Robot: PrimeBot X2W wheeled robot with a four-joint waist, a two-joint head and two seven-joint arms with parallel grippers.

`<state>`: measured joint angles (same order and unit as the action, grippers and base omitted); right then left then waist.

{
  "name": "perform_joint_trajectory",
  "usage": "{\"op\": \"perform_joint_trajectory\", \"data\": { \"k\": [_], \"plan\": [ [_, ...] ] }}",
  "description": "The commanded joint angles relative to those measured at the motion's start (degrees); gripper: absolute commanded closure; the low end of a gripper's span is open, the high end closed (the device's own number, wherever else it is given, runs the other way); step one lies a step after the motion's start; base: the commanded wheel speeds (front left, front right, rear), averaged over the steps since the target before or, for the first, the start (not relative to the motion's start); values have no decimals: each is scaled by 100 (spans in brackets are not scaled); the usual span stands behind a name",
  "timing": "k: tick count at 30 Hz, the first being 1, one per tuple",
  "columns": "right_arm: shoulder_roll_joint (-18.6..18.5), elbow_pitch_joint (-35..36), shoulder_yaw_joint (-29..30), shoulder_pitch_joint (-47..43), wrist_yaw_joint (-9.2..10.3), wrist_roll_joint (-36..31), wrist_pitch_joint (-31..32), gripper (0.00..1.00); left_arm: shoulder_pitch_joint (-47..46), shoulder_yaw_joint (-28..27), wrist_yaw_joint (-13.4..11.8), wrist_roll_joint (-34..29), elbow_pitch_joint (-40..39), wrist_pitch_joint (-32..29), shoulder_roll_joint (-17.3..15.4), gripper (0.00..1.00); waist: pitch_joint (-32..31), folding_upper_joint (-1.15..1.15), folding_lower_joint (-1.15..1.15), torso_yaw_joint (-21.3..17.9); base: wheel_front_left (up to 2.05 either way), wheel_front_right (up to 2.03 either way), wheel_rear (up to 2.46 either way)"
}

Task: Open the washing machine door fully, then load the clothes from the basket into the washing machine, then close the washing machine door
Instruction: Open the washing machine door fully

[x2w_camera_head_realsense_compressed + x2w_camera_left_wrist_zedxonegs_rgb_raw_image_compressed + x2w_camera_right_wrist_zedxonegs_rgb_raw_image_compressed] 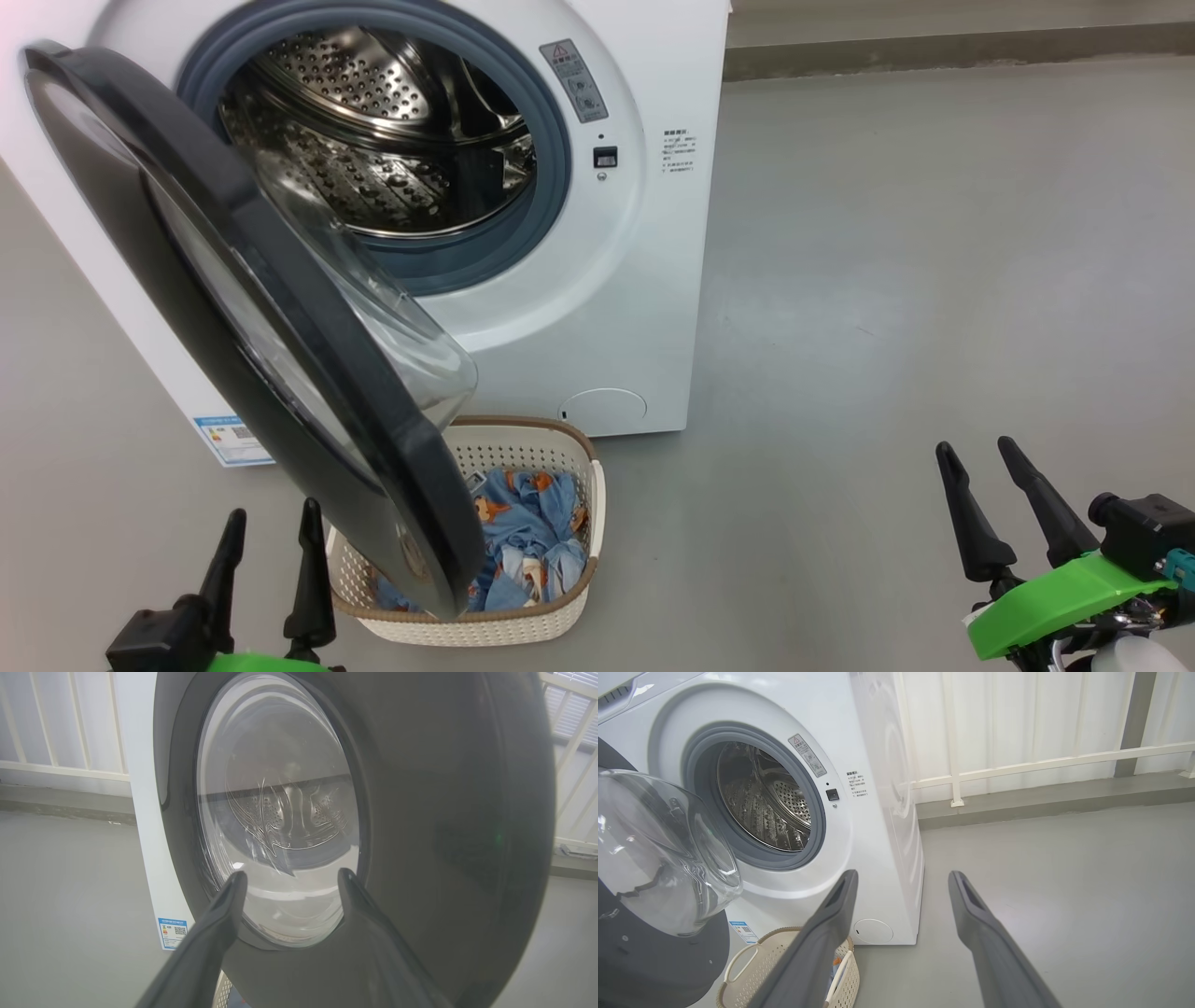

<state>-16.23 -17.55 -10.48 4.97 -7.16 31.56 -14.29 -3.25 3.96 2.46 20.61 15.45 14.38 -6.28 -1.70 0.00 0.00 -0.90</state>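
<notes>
— Black fingers [224,569] of the left gripper [274,511] are standing spread with nothing between them, just beside the basket [523,630]. The right gripper [977,446] is hanging spread and empty too, well apart over bare floor [887,280].

— And the door?

— The washing machine door [280,308] is swinging out from the left side of the opening, with its free edge pointing toward the robot and its glass bowl [411,345] facing the drum [373,140]. I'm judging it only partly open.

— So loading is waiting?

— Yes. The clothes [532,532] are lying crumpled in the basket, which is sitting on the floor just before the washing machine [597,308]. Its long axis seems to be running along the machine's front. The drum is showing empty, so the rest of the opening, the loading and the closing are all remaining.
</notes>
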Motion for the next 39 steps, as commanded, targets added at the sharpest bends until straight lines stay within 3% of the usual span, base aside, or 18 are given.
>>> {"op": "perform_joint_trajectory", "data": {
  "k": [1, 18, 19, 20, 21, 22, 29, 39],
  "plan": [
    [-64, 156, -39, -3, -33, -99, -71, 0, -210, -155, -21, 10, -103, 43, -128, 0, 5, 0, 0, 5, 0, 0, 0],
    [-7, 144, -63, 25, -33, -104, -71, 0, -232, -119, -53, 42, -109, 49, -179, 0, 49, 0, 0, 8, 0, 0, 0],
    [-1, 143, -63, 27, -33, -103, -71, 0, -237, -117, -55, 46, -110, 49, -183, 21, 55, 0, 0, 9, 0, 0, 0],
    [4, 142, -62, 29, -33, -103, -71, 0, -242, -115, -55, 50, -110, 49, -188, 55, 60, 0, 0, 10, 0, 0, 0],
    [9, 140, -60, 32, -33, -103, -71, 0, -249, -112, -55, 54, -109, 49, -193, 74, 64, 0, 0, 11, 0, 0, 0],
    [15, 138, -58, 34, -33, -103, -71, 0, -256, -110, -52, 59, -109, 49, -198, 100, 66, 0, 0, 13, 0, 0, 0],
    [67, 121, -31, 28, -33, -106, -71, 0, -334, -126, -50, 71, -380, 54, -196, 100, 56, 0, 0, 56, 0, 0, 0],
    [137, 117, -45, 14, -33, -87, -71, 0, -485, -112, -158, -96, -1677, 53, -162, 100, 9, 0, 0, 180, 0, 0, 0]
  ]
}}
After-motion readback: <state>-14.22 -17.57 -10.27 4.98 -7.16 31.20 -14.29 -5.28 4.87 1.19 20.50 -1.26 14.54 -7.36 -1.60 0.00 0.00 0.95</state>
